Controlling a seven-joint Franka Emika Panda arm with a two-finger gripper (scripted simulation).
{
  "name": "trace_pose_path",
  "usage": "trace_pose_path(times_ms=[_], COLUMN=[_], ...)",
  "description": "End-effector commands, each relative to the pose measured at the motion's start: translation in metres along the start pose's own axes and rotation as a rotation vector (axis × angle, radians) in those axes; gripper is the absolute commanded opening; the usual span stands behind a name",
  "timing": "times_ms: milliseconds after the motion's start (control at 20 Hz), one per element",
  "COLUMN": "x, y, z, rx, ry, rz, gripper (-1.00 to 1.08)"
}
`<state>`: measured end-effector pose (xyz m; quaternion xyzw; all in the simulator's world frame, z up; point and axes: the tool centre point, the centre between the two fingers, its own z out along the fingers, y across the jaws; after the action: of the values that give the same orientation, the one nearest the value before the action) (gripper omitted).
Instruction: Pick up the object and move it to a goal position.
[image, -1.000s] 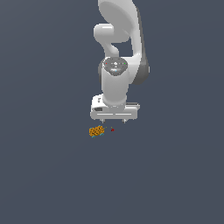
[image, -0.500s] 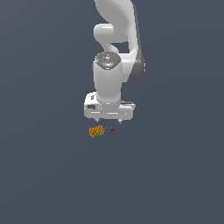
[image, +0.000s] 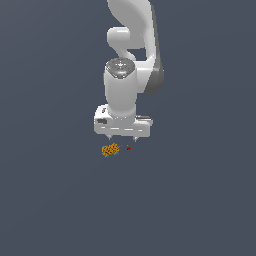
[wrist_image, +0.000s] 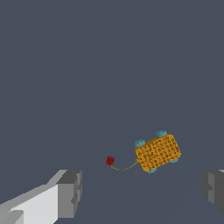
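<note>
The object (image: 110, 149) is a tiny orange-yellow speckled block with small teal bits at its edges, lying on the dark floor. In the wrist view the object (wrist_image: 157, 152) shows teal wheels and a thin cord to a dark red speck (wrist_image: 110, 161). The speck also shows in the exterior view (image: 128, 148). My gripper (image: 122, 137) hangs just above and slightly to the exterior view's right of the object, not touching it. Its fingers (wrist_image: 70, 192) stand wide apart and empty. The object lies between them, nearer one finger.
The white arm (image: 130, 60) rises behind the gripper. A plain dark grey floor (image: 200, 200) lies all around.
The gripper has moved toward the exterior view's left and a little toward the object. The object and the red speck have not moved.
</note>
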<state>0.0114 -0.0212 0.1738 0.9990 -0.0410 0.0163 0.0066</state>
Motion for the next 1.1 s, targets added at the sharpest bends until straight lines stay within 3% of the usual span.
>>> trace_pose_path(times_ms=[0, 450, 1050], x=[-0.001, -0.006, -0.018], y=[0.001, 0.005, 0.017], z=[0.002, 0.019, 0.055], rx=[0.001, 0.009, 0.014], ry=[-0.001, -0.009, -0.026], rz=[0.023, 0.190, 0.555], gripper=[1.00, 1.00, 1.00])
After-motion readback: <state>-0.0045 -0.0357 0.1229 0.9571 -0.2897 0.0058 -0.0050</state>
